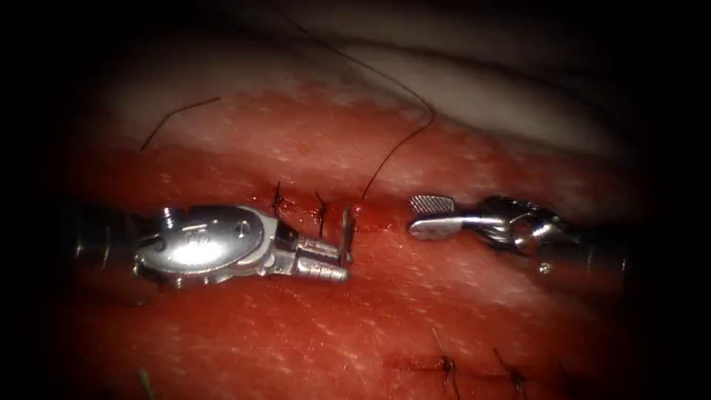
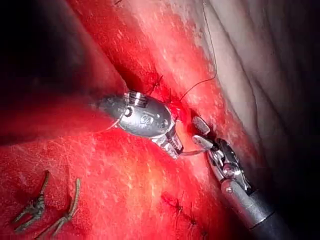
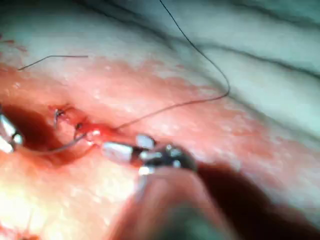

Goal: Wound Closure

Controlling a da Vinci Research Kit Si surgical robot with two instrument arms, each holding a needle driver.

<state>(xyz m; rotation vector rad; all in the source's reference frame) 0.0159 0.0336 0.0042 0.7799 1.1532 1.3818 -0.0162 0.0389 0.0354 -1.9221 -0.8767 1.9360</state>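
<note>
The tissue (image 1: pixel 355 326) is seen with its cut (image 1: pixel 370 218) running from nine o'clock to three o'clock across the endoscope view; the left end effector (image 1: pixel 342 261) is brought in from nine o'clock and is closed on the needle (image 1: pixel 346 233), gripped near one end of its curve, the needle being held upright just at the cut; in the left wrist view the needle (image 2: pixel 192 151) is shown as a thin curve leading from the left end effector (image 2: pixel 175 146) toward the right one, and whether its far end is in the tissue cannot be told; the right end effector (image 1: pixel 428 215) is brought in from three o'clock, its jaws parted, nothing being held, and it is set just beside the needle at the cut; the thread (image 1: pixel 400 141) is seen rising from the cut toward twelve o'clock, curving over the pale upper part of the tissue; two finished stitches (image 1: pixel 300 207) are seen across the cut toward nine o'clock of the needle; a loose cut end of thread (image 1: pixel 178 118) lies on the tissue toward ten o'clock; further stitches (image 1: pixel 481 367) are seen at five o'clock on a second line; red fluid (image 1: pixel 374 222) is pooled at the cut between the two end effectors.
</note>
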